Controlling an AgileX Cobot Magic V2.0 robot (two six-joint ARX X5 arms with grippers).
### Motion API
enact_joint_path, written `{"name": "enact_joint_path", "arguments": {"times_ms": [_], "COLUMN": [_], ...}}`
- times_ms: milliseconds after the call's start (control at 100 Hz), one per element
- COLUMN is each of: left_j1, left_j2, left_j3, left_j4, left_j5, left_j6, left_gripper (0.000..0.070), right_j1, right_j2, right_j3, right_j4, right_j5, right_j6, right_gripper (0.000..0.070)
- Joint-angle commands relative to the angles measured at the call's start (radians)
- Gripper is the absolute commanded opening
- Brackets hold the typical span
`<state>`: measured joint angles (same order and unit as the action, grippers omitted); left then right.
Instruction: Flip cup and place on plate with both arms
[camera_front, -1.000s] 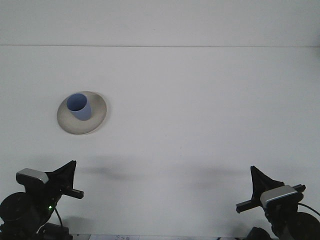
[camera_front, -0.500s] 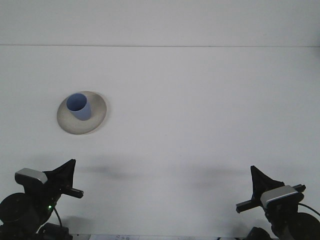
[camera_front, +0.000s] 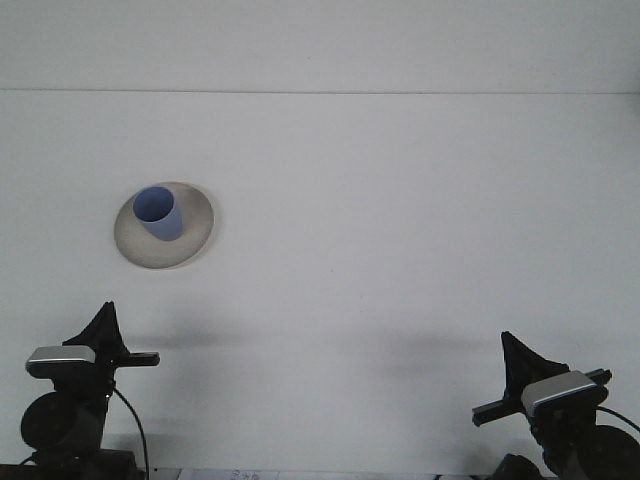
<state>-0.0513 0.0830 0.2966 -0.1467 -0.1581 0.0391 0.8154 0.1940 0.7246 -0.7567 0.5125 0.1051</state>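
Left gripper (camera_front: 108, 335) has swung; rounded blue cup (camera_front: 158, 213) on shallow plate (camera_front: 196, 236).

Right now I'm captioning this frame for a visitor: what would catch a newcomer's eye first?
The blue cup stands out, sitting mouth-up on the pale plate at the table's left. Next come the two dark arms at the bottom corners: the left gripper and right gripper, both far from the cup.

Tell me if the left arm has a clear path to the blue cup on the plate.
Probably yes. The blue cup stands on the plate on the left side of the table, ahead of the left gripper, and only bare tabletop lies between them. Whether the arm stretches that far cannot be told.
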Motion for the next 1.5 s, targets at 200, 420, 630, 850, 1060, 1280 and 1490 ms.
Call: {"name": "enact_joint_path", "arguments": {"times_ms": [200, 420, 630, 850, 1060, 1280, 1490], "left_j1": [0.035, 0.033, 0.033, 0.033, 0.033, 0.033, 0.033], "left_j2": [-0.08, -0.08, -0.08, -0.08, -0.08, -0.08, -0.08], "left_j3": [-0.243, -0.283, -0.283, -0.283, -0.283, -0.283, -0.283], "left_j4": [0.148, 0.166, 0.178, 0.178, 0.178, 0.178, 0.178], "left_j5": [-0.027, -0.024, -0.024, -0.024, -0.024, -0.024, -0.024], "left_j6": [0.032, -0.039, -0.058, -0.058, -0.059, -0.058, -0.058], "left_gripper": [0.0015, 0.0015, 0.0015, 0.0015, 0.0015, 0.0015, 0.0015], "right_j1": [0.009, 0.009, 0.009, 0.009, 0.009, 0.006, -0.249], "right_j2": [0.002, 0.002, 0.002, 0.002, 0.002, 0.002, -0.018], "right_j3": [0.008, 0.008, 0.008, 0.008, 0.008, 0.008, -0.086], "right_j4": [0.013, 0.013, 0.013, 0.013, 0.013, 0.016, 0.159], "right_j5": [0.001, 0.001, 0.001, 0.001, 0.001, 0.001, -0.037], "right_j6": [0.011, 0.011, 0.011, 0.011, 0.011, 0.011, -0.101], "right_gripper": [0.0007, 0.0007, 0.0007, 0.0007, 0.0007, 0.0007, 0.0007]}}
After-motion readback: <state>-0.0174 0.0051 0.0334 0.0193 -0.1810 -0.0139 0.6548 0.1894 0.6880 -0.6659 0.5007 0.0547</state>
